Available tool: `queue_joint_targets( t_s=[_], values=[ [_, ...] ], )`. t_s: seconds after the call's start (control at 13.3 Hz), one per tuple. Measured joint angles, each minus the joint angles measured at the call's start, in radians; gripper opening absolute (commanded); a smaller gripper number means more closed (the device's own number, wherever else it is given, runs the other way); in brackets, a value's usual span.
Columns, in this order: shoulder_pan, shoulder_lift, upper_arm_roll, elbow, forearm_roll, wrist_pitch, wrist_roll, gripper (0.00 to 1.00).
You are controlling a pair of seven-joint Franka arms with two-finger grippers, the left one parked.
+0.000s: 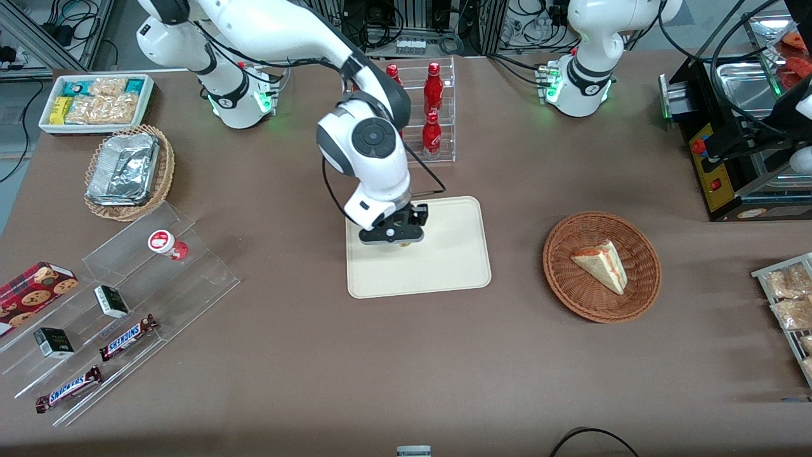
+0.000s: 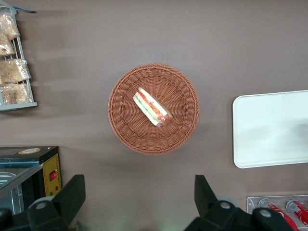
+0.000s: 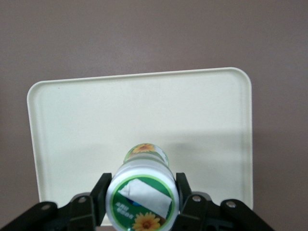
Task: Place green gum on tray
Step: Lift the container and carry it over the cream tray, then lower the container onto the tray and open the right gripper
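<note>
Over the tray (image 3: 202,110), my gripper (image 3: 142,202) is clamped snug on the green gum (image 3: 141,195), one finger each side. Lid has a sunflower print; Snickers bars (image 1: 127,337) sit on a clear rack.

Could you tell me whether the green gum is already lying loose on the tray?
No, the gripper above the tray holds the green gum between its fingers.

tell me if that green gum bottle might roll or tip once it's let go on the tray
Likely rigid: the green gum keeps its round shape with the gripper shut on it. Its cylindrical body could roll if laid sideways. Set upright on the flat tray, it should probably stand.
</note>
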Motion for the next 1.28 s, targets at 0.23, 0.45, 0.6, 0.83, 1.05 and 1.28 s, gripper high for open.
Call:
queue_joint_targets(
  t_s=[0.23,0.45,0.6,0.83,1.05,1.28],
  values=[
    [0.008,0.063,-0.001,0.001,0.000,0.064,0.011,0.00],
    [0.022,0.109,-0.002,0.003,0.000,0.112,0.019,0.00],
    [0.035,0.126,-0.002,0.005,0.000,0.119,0.021,0.00],
    [0.046,0.144,-0.002,0.009,0.000,0.123,0.030,0.00],
    [0.046,0.164,-0.002,0.011,0.000,0.132,0.031,0.35],
    [0.046,0.171,-0.002,0.014,0.000,0.134,0.032,1.00]
  ],
)
